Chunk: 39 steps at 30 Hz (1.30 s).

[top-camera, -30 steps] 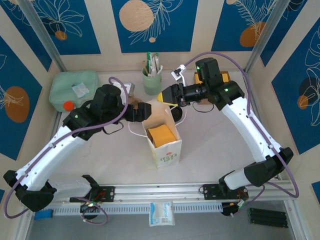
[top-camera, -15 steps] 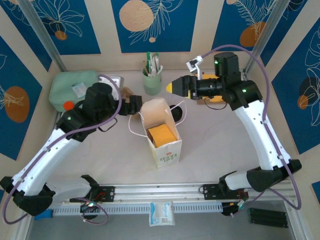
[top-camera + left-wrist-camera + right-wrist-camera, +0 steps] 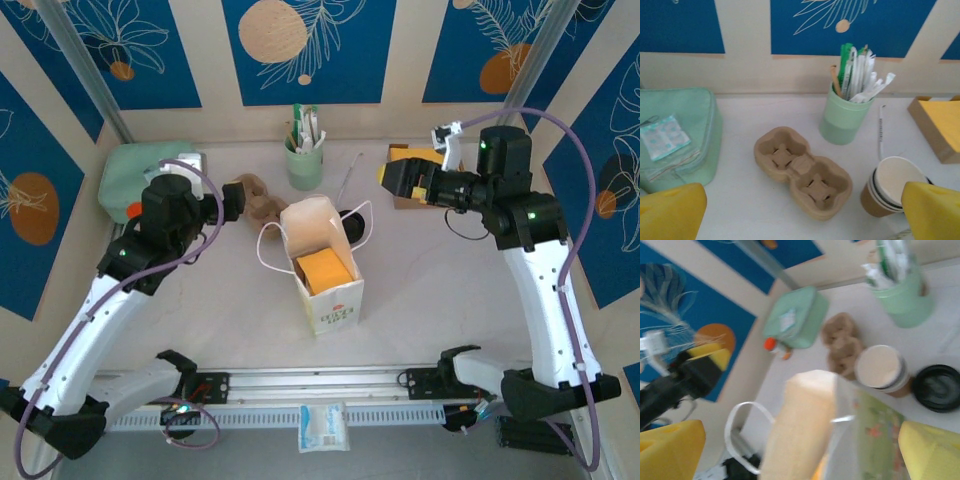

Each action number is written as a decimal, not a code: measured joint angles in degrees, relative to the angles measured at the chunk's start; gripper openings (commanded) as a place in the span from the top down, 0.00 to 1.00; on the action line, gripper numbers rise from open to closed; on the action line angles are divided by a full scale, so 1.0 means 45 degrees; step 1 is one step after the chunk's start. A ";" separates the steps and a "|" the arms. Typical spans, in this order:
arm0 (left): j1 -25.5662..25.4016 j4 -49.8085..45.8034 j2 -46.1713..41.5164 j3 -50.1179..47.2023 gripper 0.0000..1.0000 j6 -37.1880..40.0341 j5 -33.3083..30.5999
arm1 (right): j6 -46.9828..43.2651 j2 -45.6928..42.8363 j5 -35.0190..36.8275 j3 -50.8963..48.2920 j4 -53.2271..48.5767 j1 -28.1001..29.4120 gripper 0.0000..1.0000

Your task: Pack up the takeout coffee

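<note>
The takeout coffee (image 3: 894,186) is a small brown paper cup with a white top, standing on the table right of the brown pulp carrier (image 3: 804,170). In the right wrist view the cup (image 3: 883,369) stands behind the white paper bag (image 3: 815,440), with a round black lid (image 3: 938,387) lying flat on the table beside it. My left gripper (image 3: 232,200) (image 3: 800,202) is open and empty, above the carrier's near side. My right gripper (image 3: 392,180) (image 3: 800,440) is open and empty, right of the bag (image 3: 325,265).
A mint-green cup of stirrers (image 3: 304,160) stands at the back centre. A mint-green pouch (image 3: 150,175) lies at the back left. A cardboard box with a yellow top (image 3: 940,125) sits at the back right. A thin white stick (image 3: 881,132) lies by the cup.
Both arms have drawn away from the bag: the left gripper back to the left, the right gripper back to the right. The right jaws now stand wider apart.
</note>
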 measured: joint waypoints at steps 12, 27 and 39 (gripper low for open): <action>0.1277 0.4070 -0.1744 -0.5081 0.00 0.2545 -0.1355 | -0.0568 -0.1428 0.6547 -0.8140 0.4716 -0.2176 0.01; 0.2482 1.3090 0.3259 -1.0826 0.01 0.4007 -0.1768 | -0.3230 0.0714 0.8442 -1.3556 1.3187 -0.2414 0.01; 0.4163 1.8554 0.5780 -1.1672 0.01 0.4129 -0.0029 | -0.4736 0.4104 0.7616 -1.5329 2.0565 -0.1783 0.01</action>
